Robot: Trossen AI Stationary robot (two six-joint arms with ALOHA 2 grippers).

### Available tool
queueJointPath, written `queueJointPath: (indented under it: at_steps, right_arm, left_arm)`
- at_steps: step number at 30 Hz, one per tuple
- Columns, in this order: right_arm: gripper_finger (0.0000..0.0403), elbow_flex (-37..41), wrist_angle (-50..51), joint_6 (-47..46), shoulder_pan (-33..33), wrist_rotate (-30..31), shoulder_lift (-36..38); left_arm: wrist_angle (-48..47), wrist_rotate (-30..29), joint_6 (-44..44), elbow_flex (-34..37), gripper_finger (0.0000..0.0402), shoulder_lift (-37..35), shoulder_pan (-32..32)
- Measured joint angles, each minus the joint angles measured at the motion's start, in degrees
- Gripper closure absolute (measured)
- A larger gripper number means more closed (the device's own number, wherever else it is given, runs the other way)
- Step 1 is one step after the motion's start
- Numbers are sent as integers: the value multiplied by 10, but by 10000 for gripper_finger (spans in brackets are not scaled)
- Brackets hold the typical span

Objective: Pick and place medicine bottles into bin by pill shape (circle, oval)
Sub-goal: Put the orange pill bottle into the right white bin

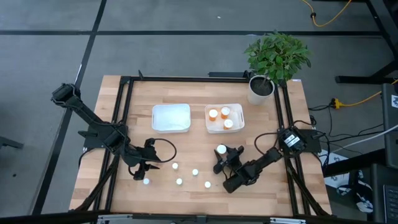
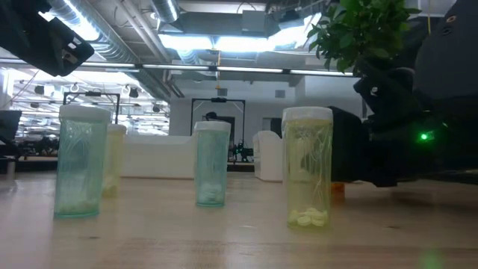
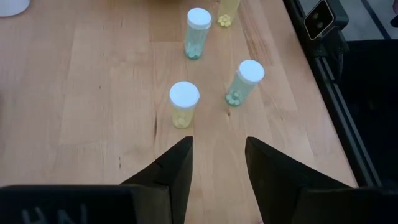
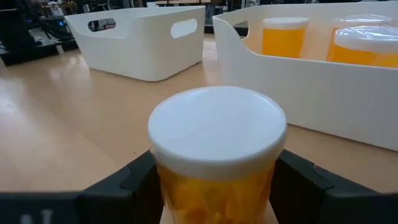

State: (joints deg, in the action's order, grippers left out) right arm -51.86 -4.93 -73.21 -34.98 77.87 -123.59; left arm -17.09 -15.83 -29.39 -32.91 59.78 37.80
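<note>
An orange medicine bottle (image 4: 217, 155) with a white cap stands upright between the fingers of my right gripper (image 1: 222, 155), just on the near side of the right bin (image 1: 224, 129). That bin holds three orange bottles (image 1: 221, 117). The left bin (image 1: 171, 117) has nothing in it. Several small pale bottles (image 1: 179, 181) stand upright in the near middle of the table. My left gripper (image 3: 217, 155) hangs open above the table at their left end, and the nearest bottle (image 3: 184, 102) stands just ahead of its fingertips. My right gripper pinches the orange bottle's body just under the cap (image 4: 165, 186) between its two fingers (image 4: 140, 180), one on each side. The fingers come in nearly level from the table's near right. The bottle is upright; its base is hidden in the wrist view.
A potted plant (image 1: 273, 59) stands at the table's far right corner. A black frame (image 1: 124, 106) runs along the table's edges. In the low view the small bottles (image 2: 308, 168) stand in a loose row, with the right arm (image 2: 403, 127) dark behind them.
</note>
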Motion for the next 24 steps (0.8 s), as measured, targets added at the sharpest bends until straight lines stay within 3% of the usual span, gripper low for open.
queueJointPath:
  at_steps: [17,24]
  right_arm:
    - [171,0,0,0,-6,-2,0]
    - [171,0,0,0,-6,-44,0]
  left_arm:
    - [0,0,0,0,261,0,0]
    - [0,0,0,0,261,0,0]
